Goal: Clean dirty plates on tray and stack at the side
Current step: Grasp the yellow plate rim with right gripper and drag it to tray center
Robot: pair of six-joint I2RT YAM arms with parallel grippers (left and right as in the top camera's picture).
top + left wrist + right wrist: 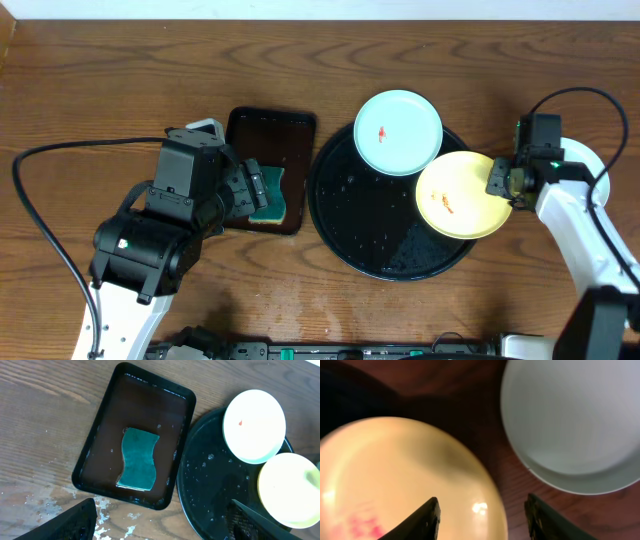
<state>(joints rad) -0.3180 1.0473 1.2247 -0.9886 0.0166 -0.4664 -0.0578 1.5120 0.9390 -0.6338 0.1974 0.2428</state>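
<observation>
The black round tray (pixel 350 220) holds a mint-white plate (pixel 398 132) with a red smear at its far edge. A pale yellow plate (pixel 460 195) with a red smear overhangs its right rim. My right gripper (pixel 503 182) is open at the yellow plate's right rim. In the right wrist view, its fingers (pixel 482 520) straddle the yellow plate's (pixel 395 475) rim. Another mint-white plate (pixel 575 420) lies on the wood just right of it. My left gripper (pixel 165 525) is open and empty, above the table near the tray (pixel 210 490).
A smaller rectangular dark tray (pixel 272 135) left of the round tray holds a teal sponge (pixel 270 195), also seen in the left wrist view (pixel 137 459). Black cables loop over the table at far left and far right.
</observation>
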